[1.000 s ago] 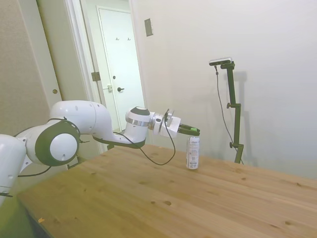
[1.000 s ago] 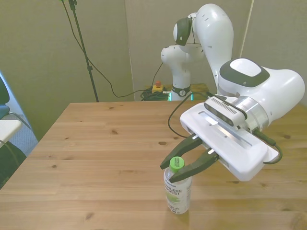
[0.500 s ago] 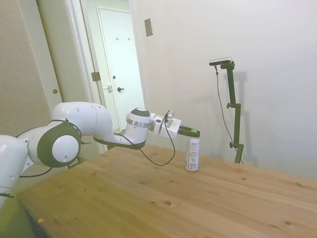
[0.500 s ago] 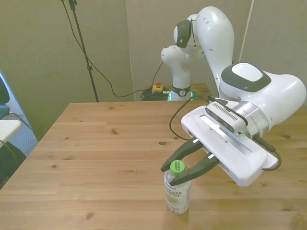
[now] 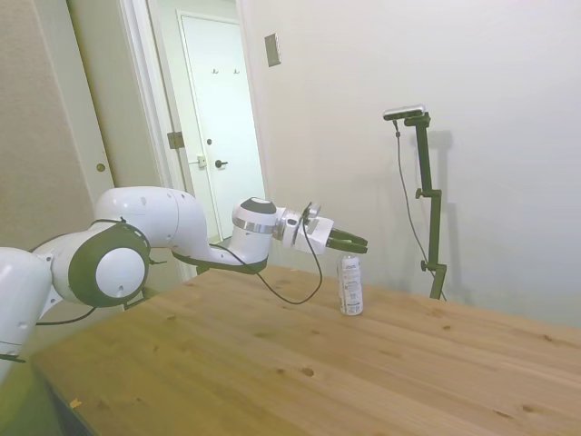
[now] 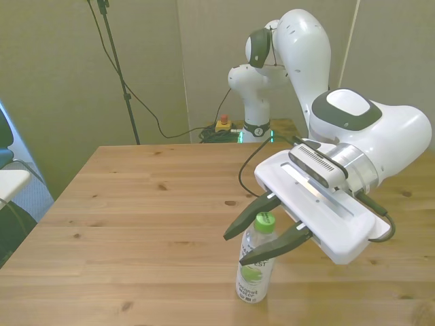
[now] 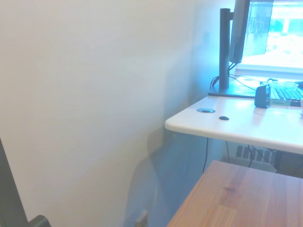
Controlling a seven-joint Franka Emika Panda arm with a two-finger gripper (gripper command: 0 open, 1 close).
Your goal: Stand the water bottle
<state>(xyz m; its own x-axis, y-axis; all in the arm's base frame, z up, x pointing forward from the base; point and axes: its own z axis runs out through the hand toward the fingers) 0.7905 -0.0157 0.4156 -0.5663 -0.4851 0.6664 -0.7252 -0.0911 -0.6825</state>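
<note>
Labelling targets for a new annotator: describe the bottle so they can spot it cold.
Start at the wooden table, then follow the white arm to its gripper near the table's front edge in the front view. The bottle stands upright there, directly below the open fingers. It is the only loose item on the table: small, clear plastic, white label, green cap.

The water bottle (image 6: 255, 266) stands upright on the wooden table (image 6: 136, 217), near the table's near edge. Its green cap (image 6: 265, 219) sits between the two dark fingers of the gripper (image 6: 238, 246), which are spread apart and appear clear of the bottle, though overlap makes contact hard to judge.
</note>
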